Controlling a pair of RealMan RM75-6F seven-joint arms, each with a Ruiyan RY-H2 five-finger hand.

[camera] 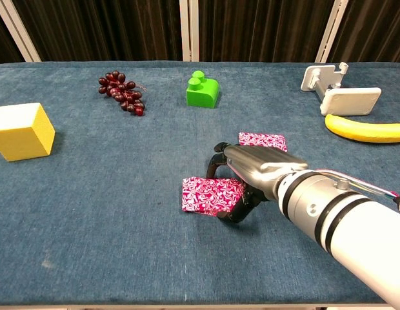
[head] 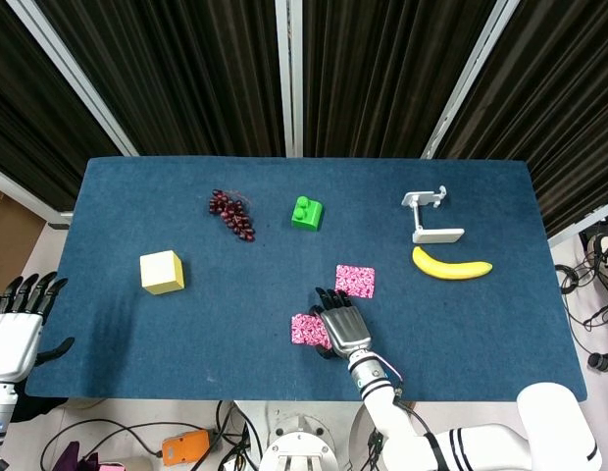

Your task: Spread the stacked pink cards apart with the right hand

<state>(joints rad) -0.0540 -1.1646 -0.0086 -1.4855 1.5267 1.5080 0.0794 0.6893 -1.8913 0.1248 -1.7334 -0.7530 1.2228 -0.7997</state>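
The spreading looks well along: one pink card (camera: 262, 139) lies flat on the bench (camera: 110, 213) just beyond the right hand (camera: 242, 174), and the near card (camera: 211, 195) sits under the hand's curled fingers, apart from the first. From the chest view the near card's right edge seems lifted a little off the cloth, with the thumb below it and the fingers arched over, so I judge the hand is pinching that card; the head view shows only the back of the hand (head: 341, 327) over the card (head: 306, 329). Whether the near piece is a single card or several stacked I cannot tell. If more remain there, the next move calls for a light drag sideways across the cloth, pressing only the top one. The cards are thin, flat rectangles with a pink and white swirl print, likely slick against the blue felt-like cover. The left hand (head: 18, 329) hangs off the bench's left edge, fingers spread, holding nothing. Elsewhere sit a yellow cube (camera: 20, 131), grapes (camera: 122, 93), a green block (camera: 202, 90), a banana (camera: 366, 130) and a white stand (camera: 335, 89).
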